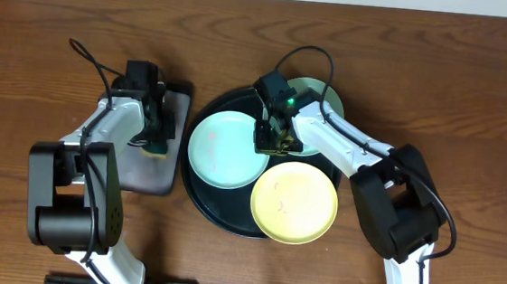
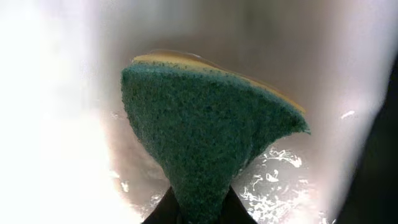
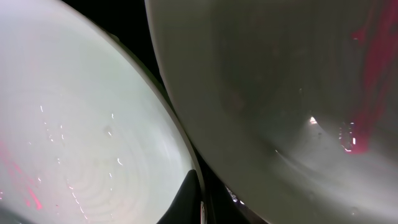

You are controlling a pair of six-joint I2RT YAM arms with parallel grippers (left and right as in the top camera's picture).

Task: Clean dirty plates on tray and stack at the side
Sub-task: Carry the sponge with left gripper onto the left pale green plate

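- Brown wood-grain surface (image 1: 475, 87) carries a glossy round black tray (image 1: 208, 200) near its middle, with a smaller rectangular tray (image 1: 165, 176) just beside it toward the left edge.
- All three plates lie on the round tray: one mint plate (image 1: 226, 151) at its left, a second mint plate (image 1: 322, 102) at its far right rim, and the yellow plate (image 1: 294, 202) at its near rim. None is stacked at the side yet.
- The left tool (image 1: 156, 134) is clenched on a sponge (image 2: 205, 124) above the rectangular tray. The sponge's coarse green scouring face bulges outward, with soft yellow foam behind it.
- The right tool (image 1: 275, 136) is closed, low between the two mint plates. Whether it pinches a rim, I cannot tell.
- Red smears (image 3: 360, 112) mark the smooth, shallow plastic.
- To do this step well, steady one plate by its rim and press the scouring face flat across the smears, since slick plates likely slide on the glossy tray.
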